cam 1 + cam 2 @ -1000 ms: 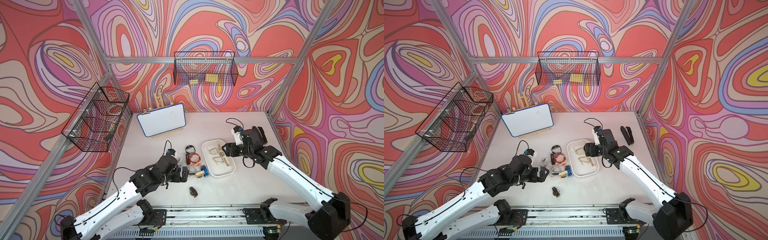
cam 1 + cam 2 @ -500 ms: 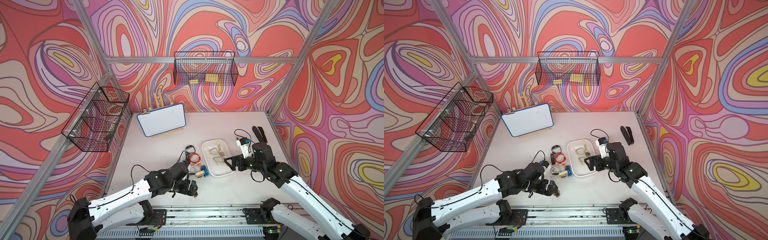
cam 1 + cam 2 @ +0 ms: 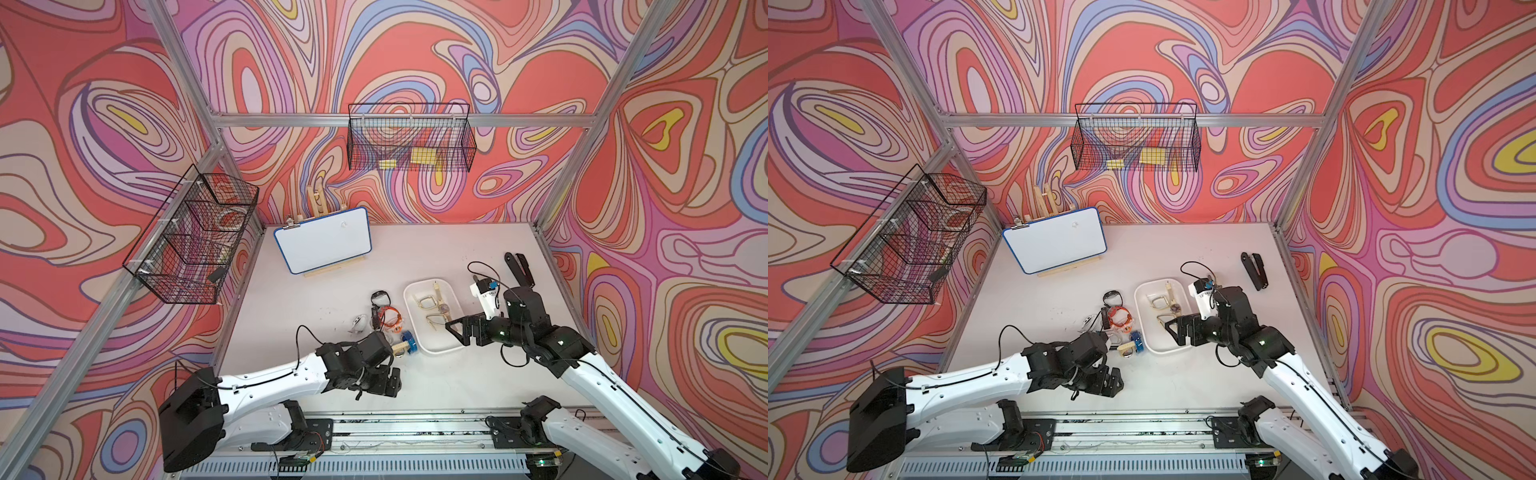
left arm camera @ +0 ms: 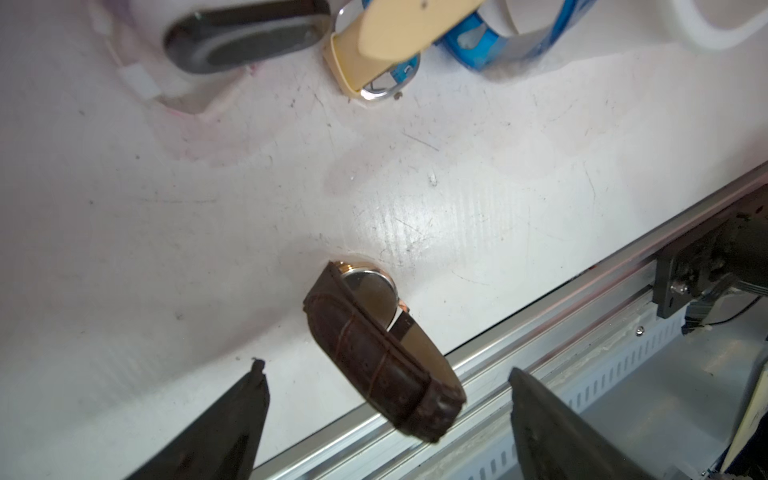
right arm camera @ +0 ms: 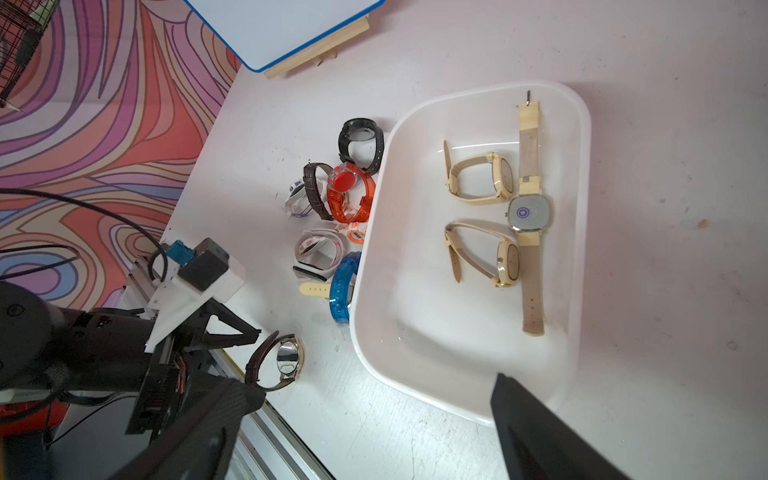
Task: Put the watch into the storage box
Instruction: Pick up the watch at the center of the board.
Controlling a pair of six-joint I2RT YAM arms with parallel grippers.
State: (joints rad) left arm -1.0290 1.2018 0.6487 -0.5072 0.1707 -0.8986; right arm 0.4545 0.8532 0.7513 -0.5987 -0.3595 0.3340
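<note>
Swinging away from the heap of loose watches [image 5: 349, 195], the left arm has dropped to the front edge of the table [image 3: 332, 299]. The right arm has pulled back from over the middle of the storage box [image 5: 415, 332] to its near end.

Now the left gripper [image 4: 386, 370] hangs right over the watch [image 4: 374, 336], the brown-strapped one, fingers spread wide. One finger sits either side of the strap with clear gaps, so nothing is gripped yet. That watch sits alone by the front rail, roughly at seven o'clock from the box. In both top views the gripper hides it.

Its strap is fastened into a loop, with a gold-rimmed case at the table end. I'd call it light. The leather looks soft and springy, so it should squash under a pinch rather than slide. The polished case back and glass look slick and easy to scratch. Best bet, I reckon, is to close across the doubled strap just beside the case.

The right gripper [image 3: 456, 333] is also spread wide and empty, poised over the box's near end. Three cream watches [image 5: 498, 216] lie in the far and middle parts of the box, and only the near end is bare. The colourful heap sits at nine o'clock, just beside the box wall.
</note>
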